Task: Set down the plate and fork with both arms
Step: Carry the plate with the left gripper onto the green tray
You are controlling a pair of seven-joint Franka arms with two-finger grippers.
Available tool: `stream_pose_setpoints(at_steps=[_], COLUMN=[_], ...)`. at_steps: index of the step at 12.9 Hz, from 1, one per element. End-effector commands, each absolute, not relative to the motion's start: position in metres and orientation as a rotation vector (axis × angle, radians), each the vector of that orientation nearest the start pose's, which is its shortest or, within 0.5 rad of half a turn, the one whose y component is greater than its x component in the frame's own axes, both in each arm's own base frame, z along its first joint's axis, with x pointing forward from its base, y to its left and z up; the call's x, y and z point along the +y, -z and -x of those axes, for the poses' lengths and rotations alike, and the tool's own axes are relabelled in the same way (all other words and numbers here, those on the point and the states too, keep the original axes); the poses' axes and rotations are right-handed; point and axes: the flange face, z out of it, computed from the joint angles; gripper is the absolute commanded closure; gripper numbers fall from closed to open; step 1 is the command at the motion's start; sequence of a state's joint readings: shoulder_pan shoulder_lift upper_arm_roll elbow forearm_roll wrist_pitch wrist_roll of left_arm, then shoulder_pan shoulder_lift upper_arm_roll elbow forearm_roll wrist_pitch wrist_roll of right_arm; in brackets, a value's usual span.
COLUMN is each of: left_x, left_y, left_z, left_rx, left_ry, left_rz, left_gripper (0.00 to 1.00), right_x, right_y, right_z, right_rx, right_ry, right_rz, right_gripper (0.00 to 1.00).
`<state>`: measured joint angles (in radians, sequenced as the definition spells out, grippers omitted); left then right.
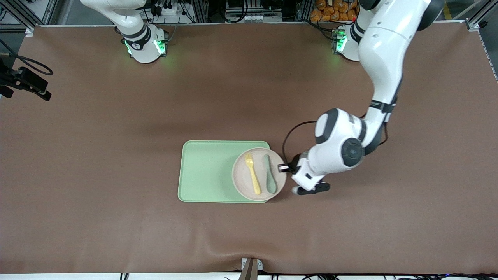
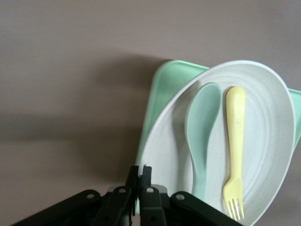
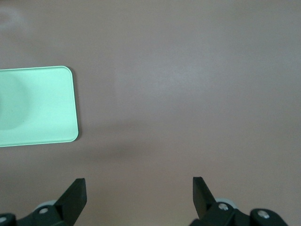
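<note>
The pale plate is held in the air above the green tray's end toward the left arm, its rim overhanging the tray edge. The yellow fork lies in it beside a grey-green spoon. My left gripper is low at the plate's rim on the left arm's side, shut on that rim. In the left wrist view the gripper pinches the plate edge, with the fork and spoon in it. My right gripper is open and empty over bare table; it is at the left edge of the front view.
The light-green tray lies at the table's middle, nearer the front camera; it also shows in the left wrist view and its corner in the right wrist view. Brown table mat lies all around.
</note>
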<state>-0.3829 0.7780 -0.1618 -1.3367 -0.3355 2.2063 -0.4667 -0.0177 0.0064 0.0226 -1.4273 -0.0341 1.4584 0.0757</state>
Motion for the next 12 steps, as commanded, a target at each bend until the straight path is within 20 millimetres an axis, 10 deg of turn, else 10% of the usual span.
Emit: stream_pose_setpoints(at_steps=[1,9,10,11,12], left_x=[-0.422,-0.447,-0.447,-0.446,-0.447], left_y=[-0.250,-0.187,-0.187,-0.188,-0.192], left_z=[-0.640,-0.616,-0.616,-0.617,-0.618], left_rx=[-0.250,-0.055,-0.057,-0.063,-0.089], left_ry=[-0.089,-0.098,-0.088,-0.086,-0.077], left_rz=[3.527,3.507,3.509,3.510,3.513], left_gripper=[1.00,1.00,0.89,0.56,0.01], right_x=[0.001,-0.003,-0.004,-0.004,-0.005], right_y=[-0.680,-0.679,-0.679,-0.677,-0.678], right_z=[-0.544,-0.543,-0.543,-0.543,-0.543], right_rx=[0.116,0.136,0.141,0.138,0.141], right_ry=[0.045,0.028,0.026,0.021,0.023], right_rz=[3.158,3.123,3.122,3.123,3.123], right_gripper=[0.00,0.00,0.00,0.00,0.00])
